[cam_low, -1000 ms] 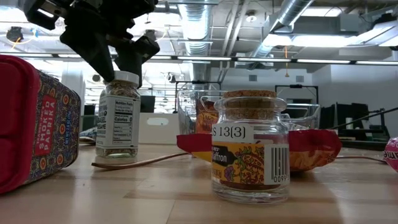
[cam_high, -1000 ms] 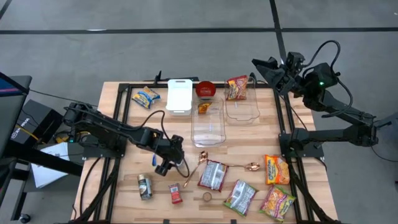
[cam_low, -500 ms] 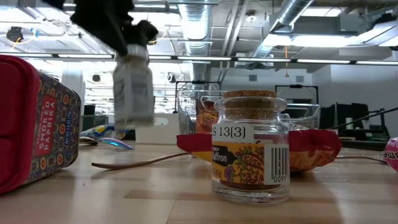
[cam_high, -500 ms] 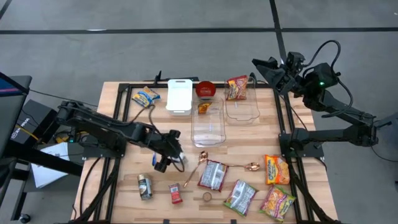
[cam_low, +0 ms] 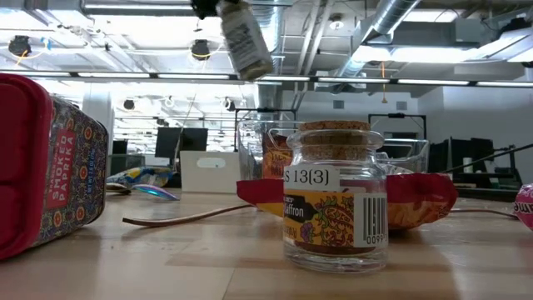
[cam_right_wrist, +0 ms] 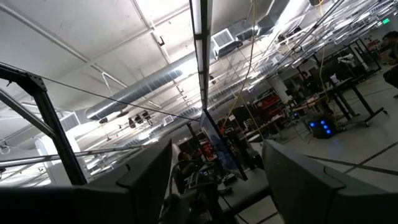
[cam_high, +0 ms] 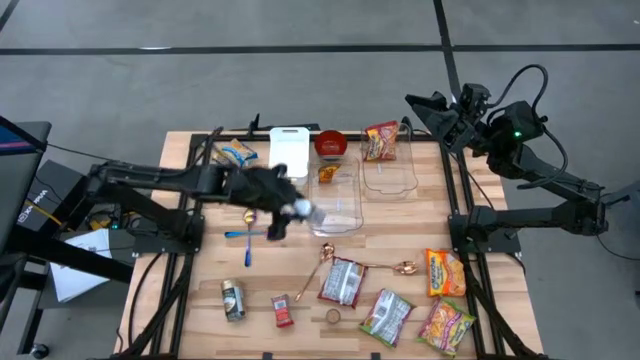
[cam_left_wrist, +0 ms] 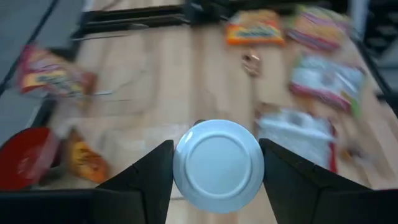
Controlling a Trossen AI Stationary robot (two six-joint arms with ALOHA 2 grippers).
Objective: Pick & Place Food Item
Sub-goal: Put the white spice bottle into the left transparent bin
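Note:
A clear spice jar with a white cap and a white label hangs high above the table, tilted. My left gripper is shut on it, over the near left corner of a clear tub. The left wrist view looks onto the cap's round white top, with a dark finger on either side. My right gripper is raised beyond the table's far right corner. It points up into the room and is open, with nothing between its fingers. My left gripper pinches the jar's white cap between its two fingers, one on each side of the cap's rim. The fingers slant down toward the table's right. The jar is lifted clear of the table and hangs tilted beyond the fingers.
A second clear tub, a white box and a red bowl stand at the far side. Food packets, spoons, a can, a red tin and a saffron jar lie near the front.
My left gripper has risen with the spice jar and gone toward the table's far edge and a little right. The jar stood upright on the table; now it is lifted clear and tipped. The gripper has turned with it. A blue spoon now shows where it stood.

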